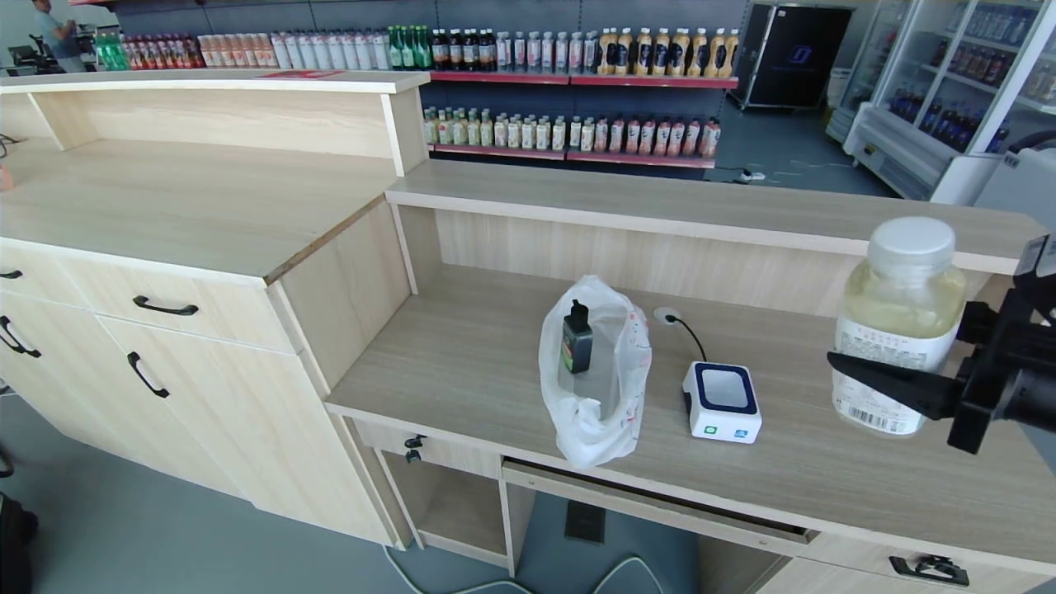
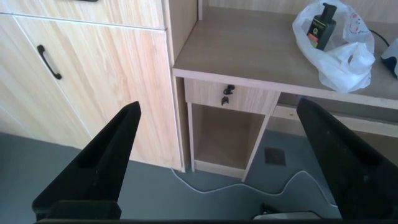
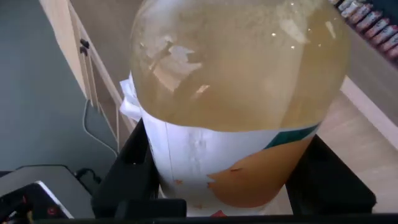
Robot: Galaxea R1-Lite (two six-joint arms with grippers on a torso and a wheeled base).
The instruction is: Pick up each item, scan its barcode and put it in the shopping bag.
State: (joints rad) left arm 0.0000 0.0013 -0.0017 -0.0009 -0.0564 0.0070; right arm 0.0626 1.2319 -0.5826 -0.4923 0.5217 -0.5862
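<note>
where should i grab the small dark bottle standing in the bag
Probably high on its body, from straight above: the dark bottle stands upright in the shopping bag, whose walls crowd its sides while the mouth is open.

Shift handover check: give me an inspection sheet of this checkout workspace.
Surface: light wooden counter.
Job's things: shopping bag stands open on the counter, dark bottle inside; scanner beside it; juice bottle held upright, off the counter.
Clutter: nothing seen.
Grippers: right gripper shut on the juice bottle; left gripper open, empty, before the cabinet.
Cables: scanner cable runs to a hole in the counter; floor cable under the desk.
Surroundings: drink shelves behind, fridges at right.
</note>
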